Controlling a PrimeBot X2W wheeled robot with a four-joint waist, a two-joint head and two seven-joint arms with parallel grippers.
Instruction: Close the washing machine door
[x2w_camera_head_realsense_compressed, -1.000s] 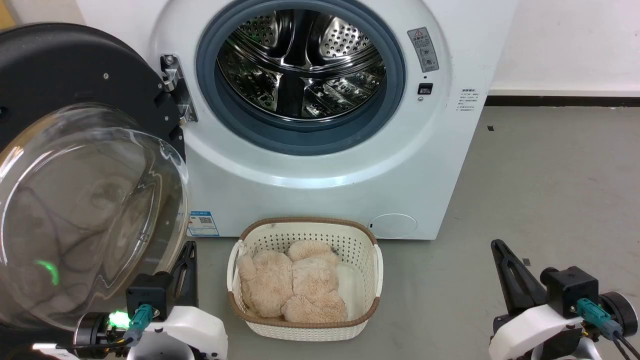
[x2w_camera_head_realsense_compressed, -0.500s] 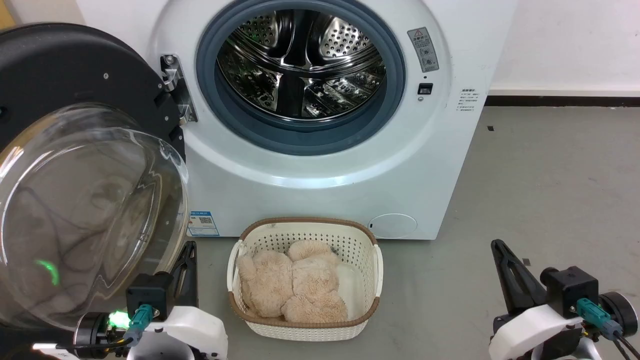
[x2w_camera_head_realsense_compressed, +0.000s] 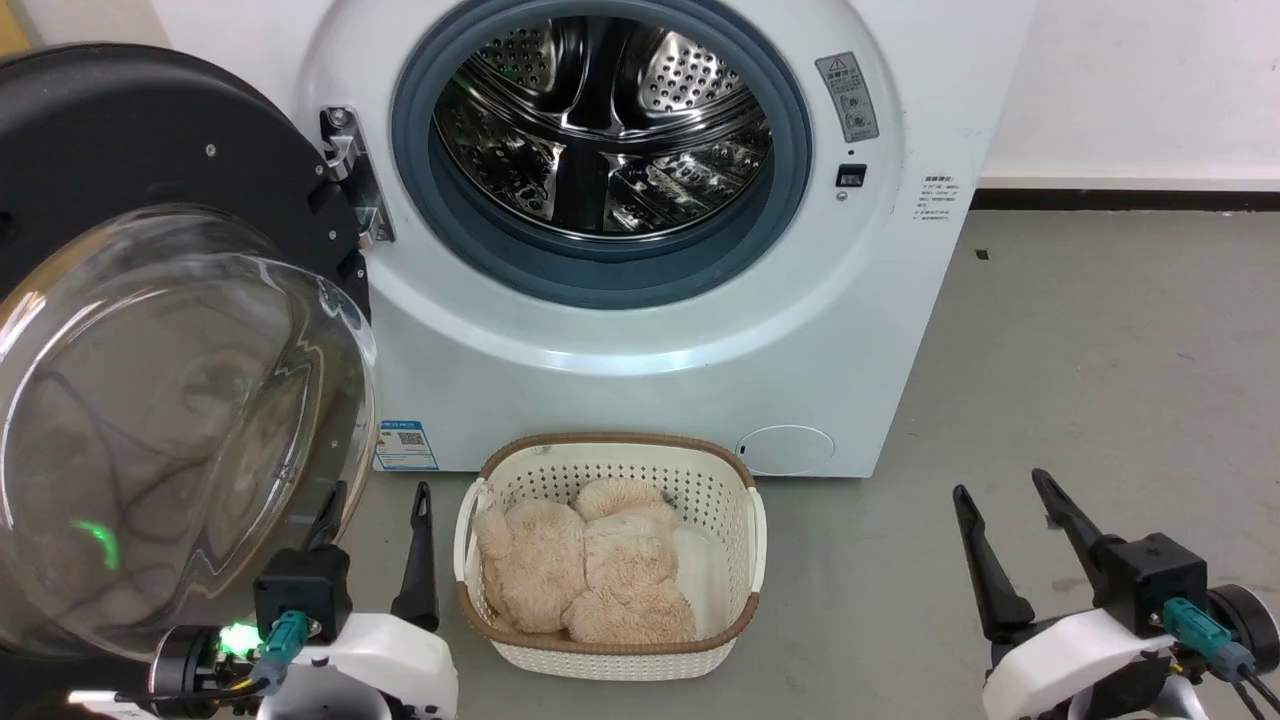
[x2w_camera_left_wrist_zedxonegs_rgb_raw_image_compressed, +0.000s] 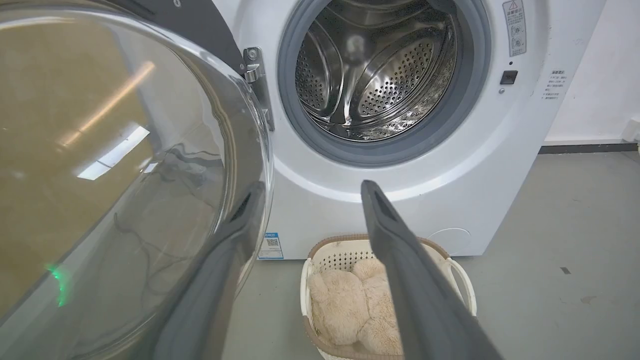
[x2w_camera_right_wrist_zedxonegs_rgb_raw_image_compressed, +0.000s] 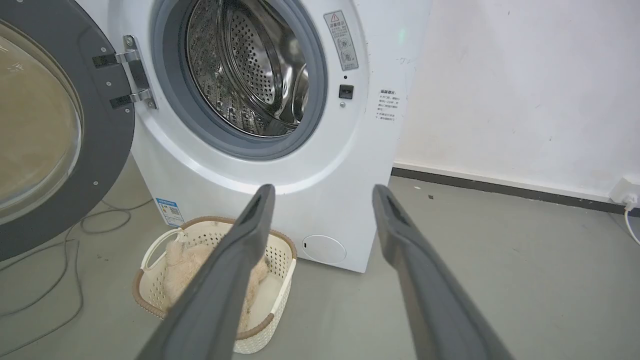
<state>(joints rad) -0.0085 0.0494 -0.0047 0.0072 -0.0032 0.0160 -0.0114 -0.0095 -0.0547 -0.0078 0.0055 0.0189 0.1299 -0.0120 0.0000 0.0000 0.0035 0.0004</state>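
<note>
The washing machine (x2w_camera_head_realsense_compressed: 660, 370) stands ahead, a white box with a grey gasket around its bare steel drum (x2w_camera_head_realsense_compressed: 610, 120). Its door (x2w_camera_head_realsense_compressed: 150, 130) is swung wide open to the left on a metal hinge (x2w_camera_head_realsense_compressed: 345, 170), black rim up and clear glass bowl (x2w_camera_head_realsense_compressed: 170, 420) bulging toward me. My left gripper (x2w_camera_head_realsense_compressed: 378, 495) is open at the lower left, beside the bowl's lower right edge; its left finger (x2w_camera_left_wrist_zedxonegs_rgb_raw_image_compressed: 220, 260) shows through the glass. My right gripper (x2w_camera_head_realsense_compressed: 1000, 485) is open over the floor at the lower right, holding nothing.
A cream perforated basket (x2w_camera_head_realsense_compressed: 610, 440) holding a beige plush toy (x2w_camera_head_realsense_compressed: 585, 570) sits on the floor against the machine's front, between my grippers. A cable (x2w_camera_right_wrist_zedxonegs_rgb_raw_image_compressed: 65, 250) lies on the floor under the door. Bare grey floor (x2w_camera_head_realsense_compressed: 1100, 350) stretches to the right.
Both grippers have opened: each pair of fingers was together a second ago and now stands spread apart. The door, basket and machine have not moved.
</note>
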